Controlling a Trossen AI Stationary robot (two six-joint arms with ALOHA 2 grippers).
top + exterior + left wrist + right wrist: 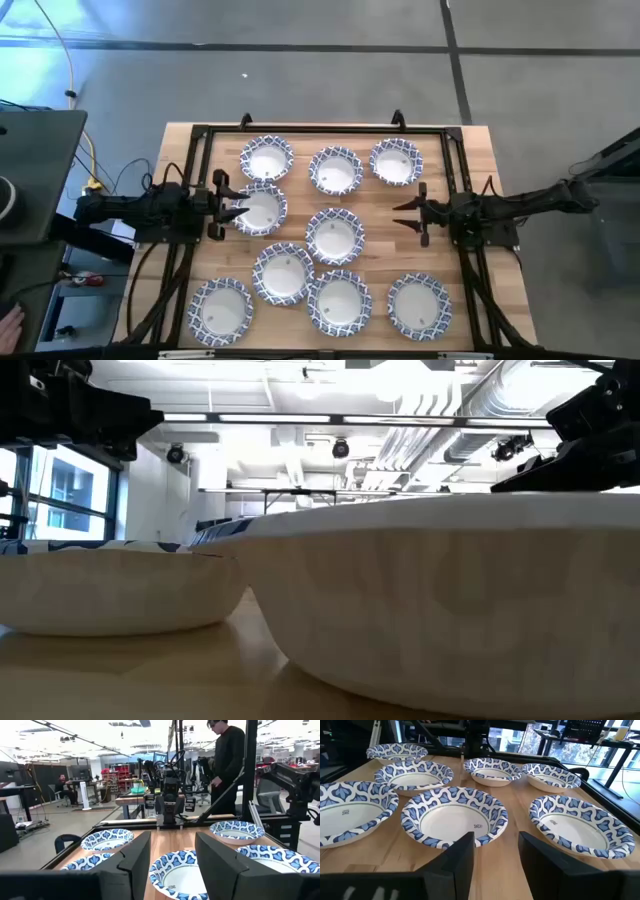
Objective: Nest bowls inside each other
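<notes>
Nine bowls sit spread across the wooden table (505, 290), none of them nested yet. In the high view, three form the far row: far left bowl (267, 158), far middle bowl (336, 170) and far right bowl (396, 161). Two sit in the middle band: the left middle bowl (262, 210) and the centre bowl (334, 236). Four lie along the near side: near left bowl (221, 310), a bowl (284, 273) just beyond it toward the centre, near middle bowl (340, 302) and near right bowl (420, 305). Several rims touch or nearly touch their neighbours.

The left gripper (232, 207) is at the left edge of the left middle bowl, its fingers spread apart with the tips over that bowl's rim; nothing is clamped between them. From the left wrist view, the two dark fingers (135, 865) stand apart and a bowl (179, 876) shows in the gap between them, ahead of the tips.

The right gripper (412, 215) hangs over bare wood at the right of the centre bowl, clear of it, fingers apart and holding nothing. In the right wrist view its fingers (457, 865) are parted, and the nearest bowl (454, 816) lies just ahead of the left-hand finger, with other bowls to either side and beyond.

A person (227, 757) stands in the room behind the table
</notes>
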